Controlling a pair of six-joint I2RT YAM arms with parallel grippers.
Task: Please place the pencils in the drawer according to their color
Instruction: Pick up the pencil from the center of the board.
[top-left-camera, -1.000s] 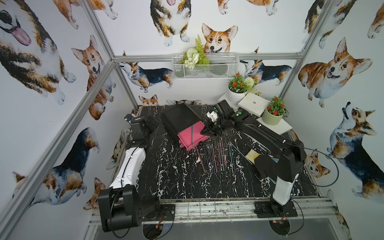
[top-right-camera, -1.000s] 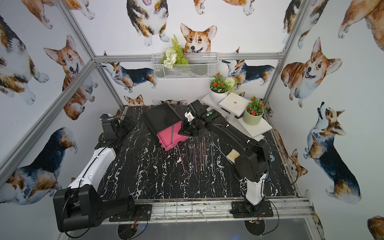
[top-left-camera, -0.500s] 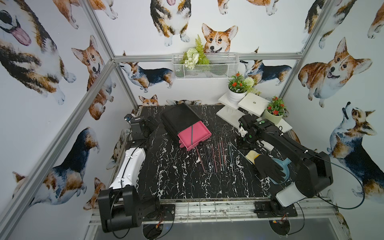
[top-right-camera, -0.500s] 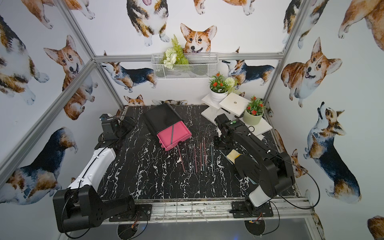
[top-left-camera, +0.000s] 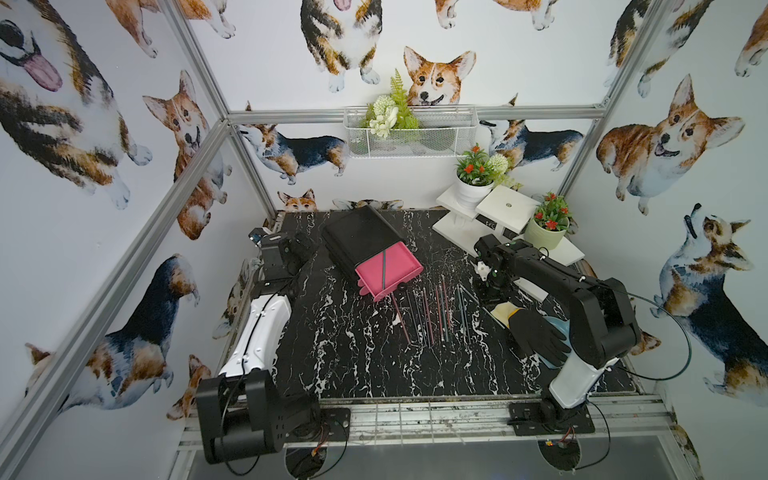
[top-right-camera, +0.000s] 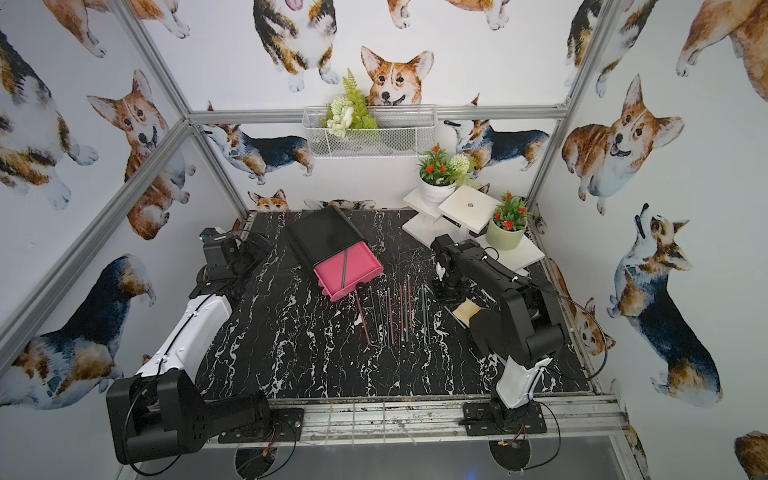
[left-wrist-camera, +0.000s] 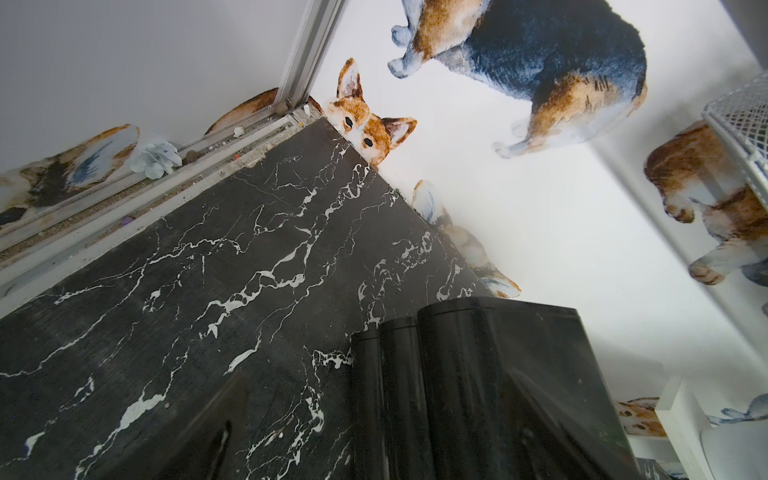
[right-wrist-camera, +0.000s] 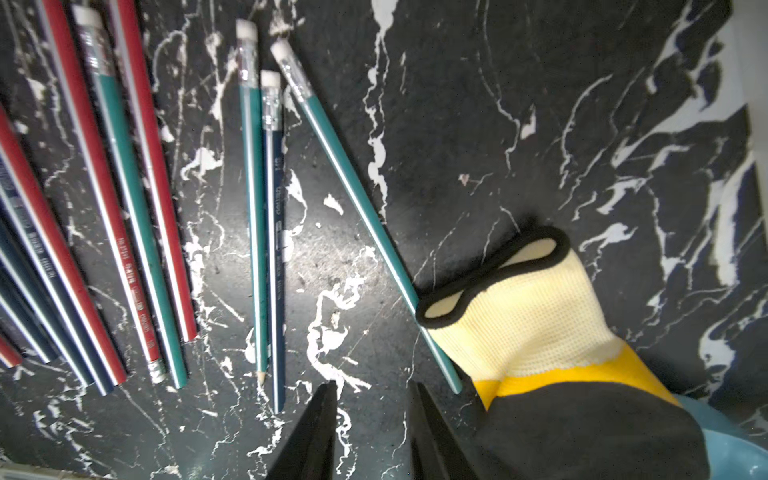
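left of the drawer (top-left-camera: 357, 237), near its back corner, the left gripper (top-left-camera: 301, 249) sits just where it was a second ago, jaws spread wide and holding nothing. the drawer's top tray (top-left-camera: 403, 266) is pulled out, and one teal pencil (top-left-camera: 384, 270) lies slantwise in it. a second ago the right gripper was right over that tray. it has since swung off to the right of the drawer, so i'd call that pencil delivered. the other pencils (top-left-camera: 432, 309) lie in a loose row on the table (top-left-camera: 332, 332), just in front and to the right of the drawer, with pink, teal and dark ones mixed. the right gripper (right-wrist-camera: 372, 386) hangs low over the end of that row farthest from the drawer. its jaws are a little apart with nothing between them, close to a stray pencil (right-wrist-camera: 357, 199), teal, that touches the cuff of a glove (right-wrist-camera: 519, 316). by my reckoning one is sorted, the row is still to do, and that stray one looks likely next.
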